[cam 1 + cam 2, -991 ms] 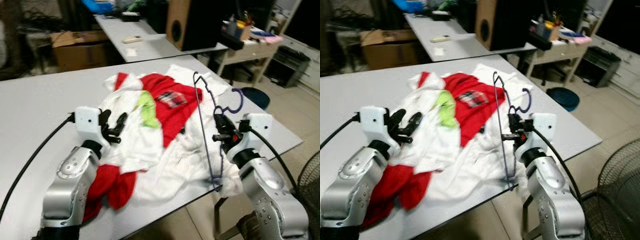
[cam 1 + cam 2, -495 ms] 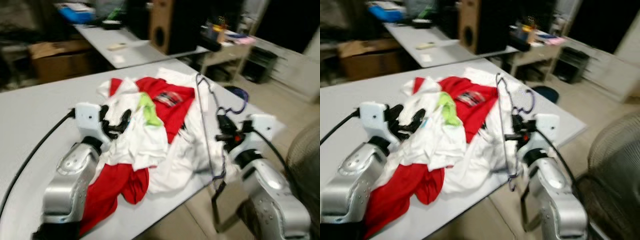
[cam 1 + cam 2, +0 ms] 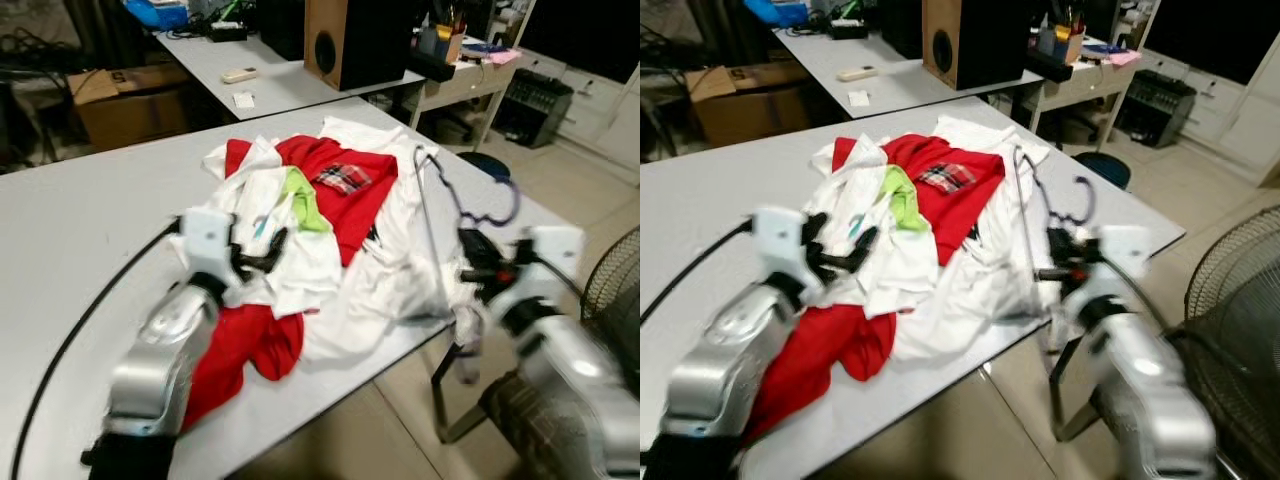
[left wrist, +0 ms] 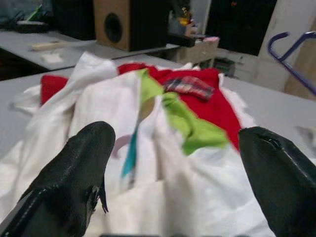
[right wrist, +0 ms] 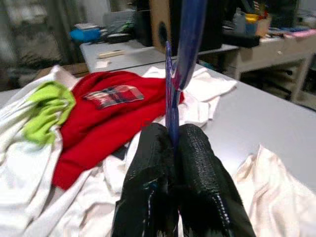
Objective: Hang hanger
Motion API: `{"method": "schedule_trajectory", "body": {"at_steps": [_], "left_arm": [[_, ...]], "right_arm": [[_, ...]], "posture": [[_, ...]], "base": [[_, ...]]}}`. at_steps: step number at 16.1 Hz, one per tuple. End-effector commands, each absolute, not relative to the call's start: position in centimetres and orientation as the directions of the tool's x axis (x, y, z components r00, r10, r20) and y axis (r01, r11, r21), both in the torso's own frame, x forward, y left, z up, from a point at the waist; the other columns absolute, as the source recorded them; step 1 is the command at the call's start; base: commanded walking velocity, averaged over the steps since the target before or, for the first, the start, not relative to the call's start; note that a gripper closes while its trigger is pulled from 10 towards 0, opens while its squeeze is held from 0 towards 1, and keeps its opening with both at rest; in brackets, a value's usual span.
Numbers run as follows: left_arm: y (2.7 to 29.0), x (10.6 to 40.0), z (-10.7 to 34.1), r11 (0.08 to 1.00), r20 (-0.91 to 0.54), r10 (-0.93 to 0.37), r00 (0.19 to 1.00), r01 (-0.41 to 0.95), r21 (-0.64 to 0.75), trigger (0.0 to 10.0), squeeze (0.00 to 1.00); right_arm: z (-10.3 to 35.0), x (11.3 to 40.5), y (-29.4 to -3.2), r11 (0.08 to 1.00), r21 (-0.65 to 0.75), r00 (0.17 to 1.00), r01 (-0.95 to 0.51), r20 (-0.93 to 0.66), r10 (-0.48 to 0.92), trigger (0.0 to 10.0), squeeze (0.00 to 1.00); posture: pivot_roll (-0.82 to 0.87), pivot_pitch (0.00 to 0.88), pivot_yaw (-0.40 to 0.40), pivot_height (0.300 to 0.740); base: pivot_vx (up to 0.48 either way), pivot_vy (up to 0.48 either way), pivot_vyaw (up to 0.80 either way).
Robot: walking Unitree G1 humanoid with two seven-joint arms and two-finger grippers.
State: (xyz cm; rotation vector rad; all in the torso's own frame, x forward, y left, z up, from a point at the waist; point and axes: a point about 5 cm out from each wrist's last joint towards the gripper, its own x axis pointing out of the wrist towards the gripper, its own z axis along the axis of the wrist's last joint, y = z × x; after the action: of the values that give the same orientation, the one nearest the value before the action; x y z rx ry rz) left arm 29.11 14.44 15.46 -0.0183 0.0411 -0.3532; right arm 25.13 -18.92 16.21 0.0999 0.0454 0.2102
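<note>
Since a second ago the head camera has swung and the robot seems to have drawn back from the long grey table [image 3: 80,210]; the right arm now hangs off the table's near edge, carrying the hanger with it, while the clothes have stayed put.

The heap of white, red and lime-green garments [image 3: 330,230] lies beyond both grippers. The thin purple wire hanger [image 3: 430,225] stands upright, its shoulder wire pinched between the closed fingers of the right gripper [image 5: 170,163], its hook above them. The left gripper [image 4: 173,163] hovers just short of the white cloth, fingers spread wide, holding nothing.

By my reading, the pick-up is done; carrying the hanger to a rail and hooking it on remain, and no rail is visible.
</note>
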Motion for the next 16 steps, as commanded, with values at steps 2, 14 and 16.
{"method": "schedule_trajectory", "body": {"at_steps": [2,14,16], "left_arm": [[14.3,29.6,15.2,0.929,-0.082,-0.371,0.925,0.371,-0.016,10.0,1.0],[13.9,30.6,13.1,0.897,-0.238,-0.374,0.896,0.415,0.15,0.0,0.0],[13.9,30.5,13.0,0.893,-0.24,-0.387,0.89,0.427,0.144,0.0,0.0]], "right_arm": [[16.2,24.7,-19.2,0.957,0.085,0.957,-0.278,-0.06,0.284,10.0,0.0],[15.7,23.3,-19.2,0.929,0.025,0.923,-0.369,-0.11,0.369,10.0,0.0],[15.6,23.0,-19.0,0.919,0.032,0.911,-0.394,-0.116,0.395,10.0,0.0]], "posture": [[-0.02,0.0,-0.036,0.74],[-0.04,0.0,-0.018,0.74],[-0.04,0.0,-0.016,0.74]], "base": [[0.0,0.0,0.0],[0.0,0.0,0.0],[0.0,0.0,0.0]]}}
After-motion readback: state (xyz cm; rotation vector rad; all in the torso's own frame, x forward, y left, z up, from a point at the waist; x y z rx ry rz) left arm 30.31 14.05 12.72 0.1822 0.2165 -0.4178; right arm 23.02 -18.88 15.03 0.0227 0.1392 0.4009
